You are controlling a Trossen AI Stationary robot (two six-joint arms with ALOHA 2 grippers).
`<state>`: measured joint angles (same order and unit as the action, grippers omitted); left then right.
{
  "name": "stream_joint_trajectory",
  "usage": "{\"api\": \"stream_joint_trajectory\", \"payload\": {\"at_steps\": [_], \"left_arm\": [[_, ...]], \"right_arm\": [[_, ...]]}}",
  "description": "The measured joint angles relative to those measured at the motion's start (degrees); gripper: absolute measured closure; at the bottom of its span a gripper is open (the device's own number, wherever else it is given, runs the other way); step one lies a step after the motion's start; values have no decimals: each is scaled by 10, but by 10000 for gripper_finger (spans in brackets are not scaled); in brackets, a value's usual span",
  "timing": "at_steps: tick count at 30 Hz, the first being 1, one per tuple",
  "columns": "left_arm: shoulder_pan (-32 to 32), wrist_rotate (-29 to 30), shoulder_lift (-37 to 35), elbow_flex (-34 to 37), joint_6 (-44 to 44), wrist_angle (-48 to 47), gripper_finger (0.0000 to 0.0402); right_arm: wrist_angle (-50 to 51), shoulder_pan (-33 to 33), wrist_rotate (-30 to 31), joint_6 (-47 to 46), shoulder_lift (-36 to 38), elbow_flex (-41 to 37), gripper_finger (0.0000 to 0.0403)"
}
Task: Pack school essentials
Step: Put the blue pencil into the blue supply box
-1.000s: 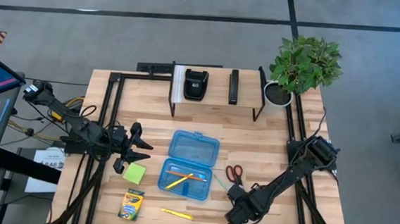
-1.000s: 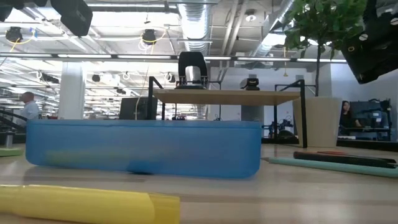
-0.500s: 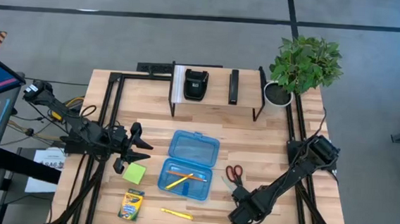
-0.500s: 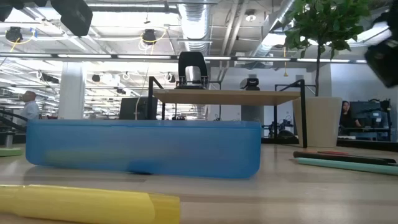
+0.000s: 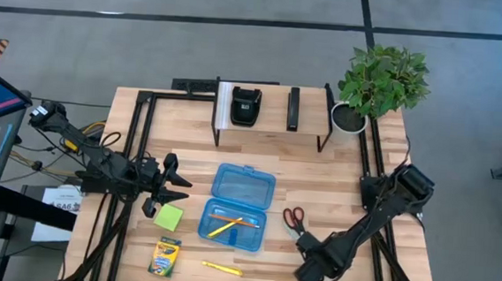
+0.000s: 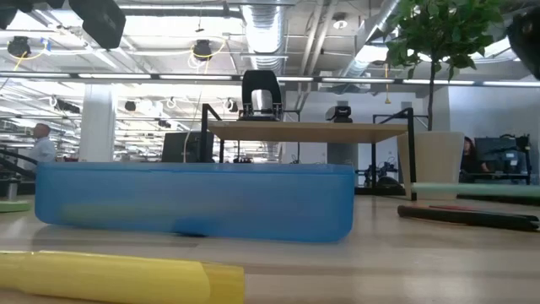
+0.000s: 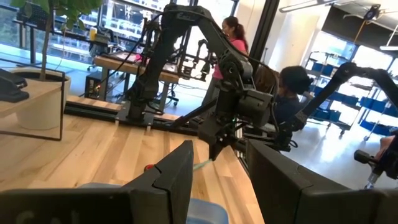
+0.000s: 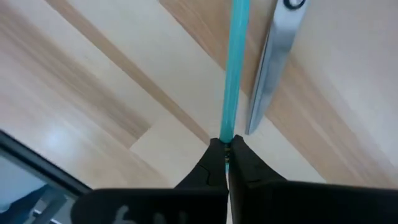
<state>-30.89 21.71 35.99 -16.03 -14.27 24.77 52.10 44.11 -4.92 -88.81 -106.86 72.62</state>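
My right gripper hovers near the table's near-right part, just nearside of the red-handled scissors, and is shut on the teal pen. The pen shows level above the table in the low view. The scissors lie flat on the wood. My left gripper is open and hovers above the green sticky-note pad, touching nothing. The open blue case holds a yellow and an orange pencil. Flat near the table's near edge lie the crayon box and the yellow highlighter. My right gripper pinches the teal pen at one end between its two fingertips. The fingers point down across the pen's length, and the rest of the pen sticks out sideways from them. The pen is lifted clear of the table and lies about level, beside the scissors' blade.
A black metal rack with black devices stands at the far edge, with a potted plant at the far right corner. Black frame rails run along both table sides. Bare wood lies between the case and the scissors. People sit beyond the table.
My right gripper has risen and drawn slightly toward the table's near right, shut on the teal pen. The pen, lying on the wood a second ago, is now lifted clear and level. The scissors have stayed in place.
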Motion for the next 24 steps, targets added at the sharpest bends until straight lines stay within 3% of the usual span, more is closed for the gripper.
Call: {"api": "stream_joint_trajectory", "payload": {"at_steps": [11, 16, 24], "left_arm": [[0, 0, 0, 0, 0, 0, 264], [0, 0, 0, 0, 0, 0, 264], [0, -1, 0, 0, 2, -1, 264]], "right_arm": [[-6, 0, 67, 0, 40, 1, 402], [17, -5, 69, 63, 35, 2, 402], [130, -41, 81, 182, 35, 2, 342]]}}
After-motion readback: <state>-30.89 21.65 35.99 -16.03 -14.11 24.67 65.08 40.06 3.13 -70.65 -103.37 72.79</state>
